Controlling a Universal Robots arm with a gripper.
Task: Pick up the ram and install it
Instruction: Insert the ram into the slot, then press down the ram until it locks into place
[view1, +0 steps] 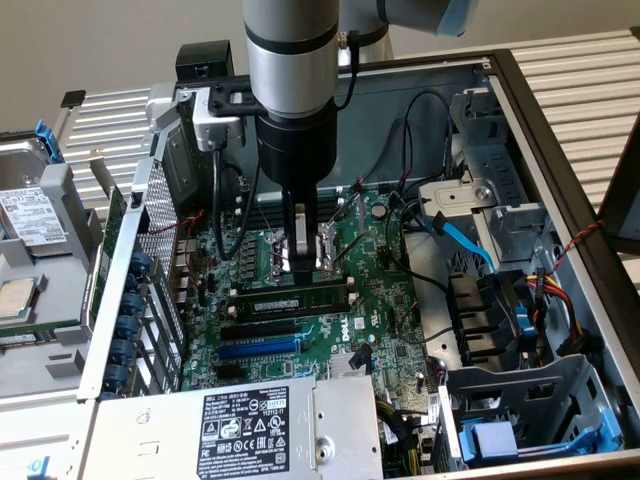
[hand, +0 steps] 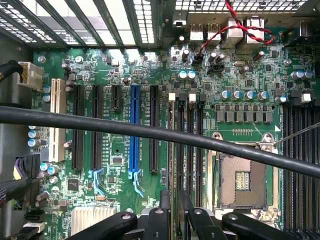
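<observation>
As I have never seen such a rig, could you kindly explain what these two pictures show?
A grey robot arm reaches down into an open computer case. The exterior view is taken from a camera off the arm; the wrist view looks down from the arm's wrist onto the green motherboard, with a black cable crossing in front. The gripper hangs close over the ram, a green stick standing on edge along the black slots. Whether it grips the ram I cannot tell.

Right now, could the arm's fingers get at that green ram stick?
Probably yes: the fingers hang open close above the ram, which stands upright, and nothing lies between them.
</observation>
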